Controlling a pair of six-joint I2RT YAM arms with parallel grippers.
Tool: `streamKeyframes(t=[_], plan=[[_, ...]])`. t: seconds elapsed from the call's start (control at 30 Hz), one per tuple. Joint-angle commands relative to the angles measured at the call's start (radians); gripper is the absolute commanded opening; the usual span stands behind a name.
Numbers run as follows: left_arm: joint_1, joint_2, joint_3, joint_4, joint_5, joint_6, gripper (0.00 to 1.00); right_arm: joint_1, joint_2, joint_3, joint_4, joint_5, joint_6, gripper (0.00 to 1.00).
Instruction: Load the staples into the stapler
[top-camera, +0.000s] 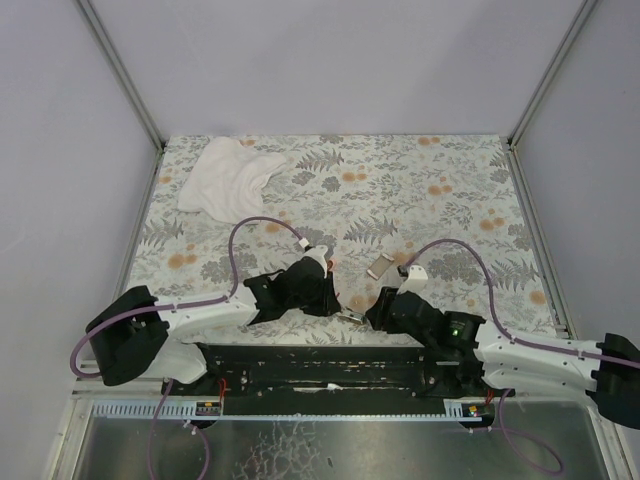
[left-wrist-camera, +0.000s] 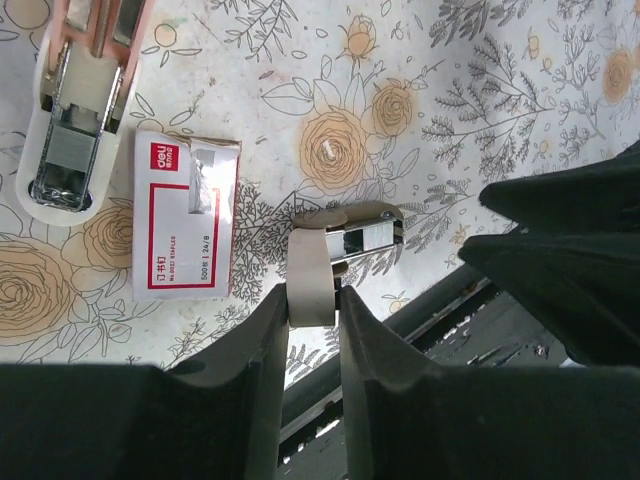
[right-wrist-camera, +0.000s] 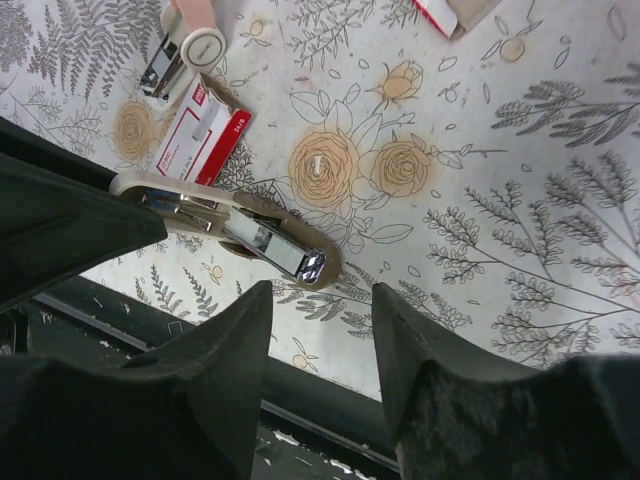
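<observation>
My left gripper (left-wrist-camera: 312, 300) is shut on the pale tan rear end of the stapler (left-wrist-camera: 345, 240), whose silver magazine points away from the fingers. It holds the stapler low over the near table edge (top-camera: 350, 315). My right gripper (right-wrist-camera: 320, 295) is open and empty, and the held stapler's silver tip (right-wrist-camera: 312, 265) lies just ahead of its left finger. The red staples box (left-wrist-camera: 185, 215) with a pale label lies flat on the mat beside the left gripper. It also shows in the right wrist view (right-wrist-camera: 200, 130).
A second pinkish stapler (left-wrist-camera: 75, 120) lies open beyond the red box and shows in the top view (top-camera: 380, 265). Another red box piece (right-wrist-camera: 445, 12) is at the right wrist view's top edge. A white cloth (top-camera: 230, 178) lies far left. The black base rail (top-camera: 330, 365) runs along the near edge.
</observation>
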Motion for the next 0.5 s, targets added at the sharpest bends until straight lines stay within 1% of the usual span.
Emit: streamKeyframes(t=[0.0,0.2,0.33,0.47], plan=[[-0.028,-0.01,-0.015,-0.013,-0.096,-0.06,0.0,0.008,0.068,0.0,0.137,-0.033,0.077,0.48],[-0.045,-0.002,-0.01,-0.023,-0.114,-0.076,0.0,0.008,0.186,0.004,0.226,-0.075,0.066,0.4],[-0.058,0.007,-0.003,-0.029,-0.12,-0.081,0.0,0.007,0.238,0.019,0.227,-0.079,0.057,0.37],[-0.078,0.019,0.015,-0.038,-0.129,-0.081,0.04,0.007,0.261,0.008,0.251,-0.077,0.054,0.34]])
